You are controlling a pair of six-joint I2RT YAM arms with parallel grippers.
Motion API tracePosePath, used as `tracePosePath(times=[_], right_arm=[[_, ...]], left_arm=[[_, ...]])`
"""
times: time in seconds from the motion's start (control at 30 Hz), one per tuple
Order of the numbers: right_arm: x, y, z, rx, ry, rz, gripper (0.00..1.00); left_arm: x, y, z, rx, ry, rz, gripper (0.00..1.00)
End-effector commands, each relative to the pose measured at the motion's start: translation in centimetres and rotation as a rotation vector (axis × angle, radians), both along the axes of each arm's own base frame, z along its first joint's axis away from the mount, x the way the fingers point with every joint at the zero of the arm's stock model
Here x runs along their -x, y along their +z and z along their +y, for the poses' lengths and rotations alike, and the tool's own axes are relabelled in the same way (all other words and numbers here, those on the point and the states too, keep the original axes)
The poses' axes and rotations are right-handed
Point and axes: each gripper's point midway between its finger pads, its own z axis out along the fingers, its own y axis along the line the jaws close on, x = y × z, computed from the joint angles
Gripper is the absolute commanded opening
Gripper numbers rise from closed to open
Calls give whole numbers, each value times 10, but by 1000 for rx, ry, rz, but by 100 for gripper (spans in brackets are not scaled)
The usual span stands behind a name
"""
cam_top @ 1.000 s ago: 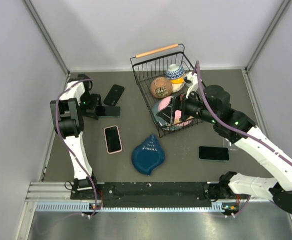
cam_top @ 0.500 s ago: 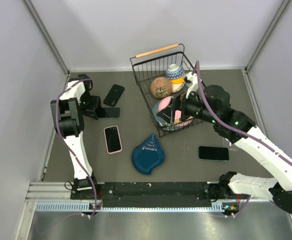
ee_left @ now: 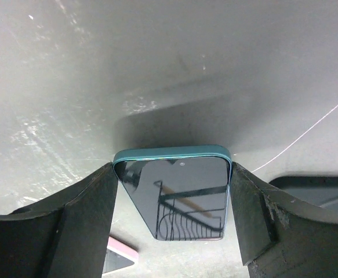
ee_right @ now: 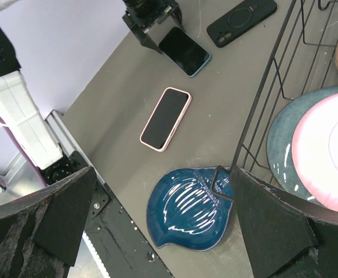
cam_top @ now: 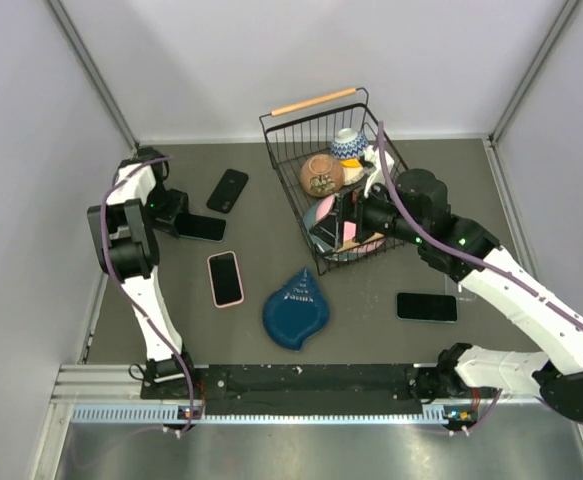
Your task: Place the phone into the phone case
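The left hand (ee_left: 173, 174) has slid left across the bench (cam_top: 271, 250), clenched on the teal-edged phone (ee_left: 174, 200) between its fingers. The black phone case (cam_top: 228, 190) lies near. The right hand (cam_top: 354, 216) gapes over the basket (cam_top: 321, 130).

Tabletop (cam_top: 371, 290): plain dark grey.
Phone case (cam_top: 228, 190): matt black.
Teal-edged phone (ee_left: 171, 191): glossy black screen, teal rim.
Pink-cased phone (cam_top: 225, 278): black screen, pale pink border.
Shell-shaped dish (cam_top: 296, 308): deep blue, lighter ribbed streaks.
Wire basket (cam_top: 283, 172): black, light wooden handle.
Patterned bowl (cam_top: 349, 145): blue and white.
Mottled bowl (cam_top: 321, 175): brown.
Plates: pink plate (ee_right: 331, 150), grey-blue plate (ee_right: 279, 150).
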Motion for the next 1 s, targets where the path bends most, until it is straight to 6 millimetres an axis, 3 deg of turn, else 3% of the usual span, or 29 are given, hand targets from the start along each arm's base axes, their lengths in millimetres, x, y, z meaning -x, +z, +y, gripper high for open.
tracePosePath(times=[0.0,0.13,0.33,0.57,0.6,0.67,0.7,0.73,0.8,0.97], right_arm=[[-6,21,2,-31,-5,-41,99],[-10,7,14,-11,29,-8,99],[-14,20,34,-15,92,-32,99],[-32,13,81,6,191,-53,99],[-40,1,92,22,201,-37,99],[-50,7,106,16,214,-65,99],[-60,-12,119,43,218,-35,99],[-66,-1,126,28,221,-52,98],[-76,-9,140,32,225,-37,98],[-111,-49,186,94,216,-39,96]], left_arm=[[-11,34,10,6,-69,-151,0],[-13,35,10,5,-154,-167,0],[-16,50,10,-23,-286,-227,0],[-15,68,9,-63,-381,-316,0],[-17,69,7,-59,-393,-339,0],[-18,69,2,-36,-428,-365,0],[-15,66,-2,-26,-449,-375,0],[-21,68,-3,-34,-480,-412,0],[-19,71,-10,-19,-517,-451,0],[-25,82,-12,-42,-589,-534,0]])
